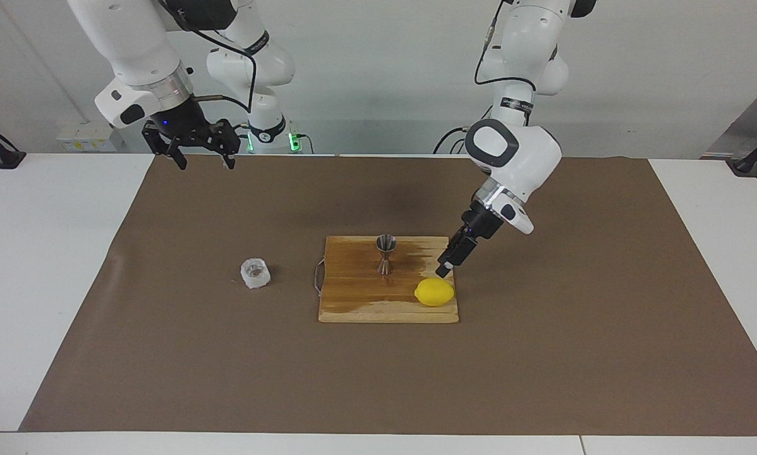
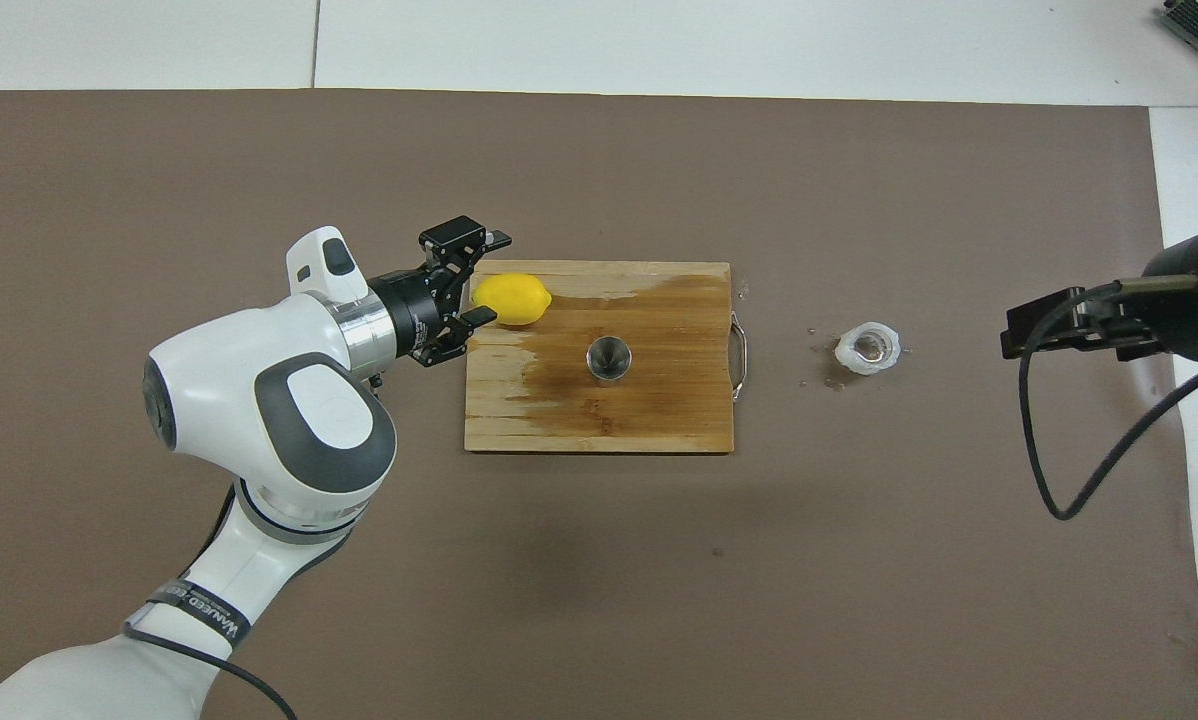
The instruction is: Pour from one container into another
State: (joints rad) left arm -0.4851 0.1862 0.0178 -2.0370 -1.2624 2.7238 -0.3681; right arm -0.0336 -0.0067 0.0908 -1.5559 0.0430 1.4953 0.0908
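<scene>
Two arms stand at a white table (image 1: pixel 50 253) under brown paper (image 1: pixel 543 354): the left gripper (image 2: pixel 481 279), fingers spread, beside the lemon (image 2: pixel 512 298), the right gripper (image 1: pixel 203 159) spread high, its body cut off overhead.

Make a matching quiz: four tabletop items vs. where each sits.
Things:
1. glass cup
2. jigger
3. lemon
4. cutting board

Places:
A. on the board's corner, just under the left gripper
B. upright near the middle of the board
C. flat on the brown mat, mid-table
D. on the mat off the board, toward the right arm's end

Pairs: 1-D, 2-B, 3-A, 4-C

The right gripper waits raised, fingers open.
</scene>
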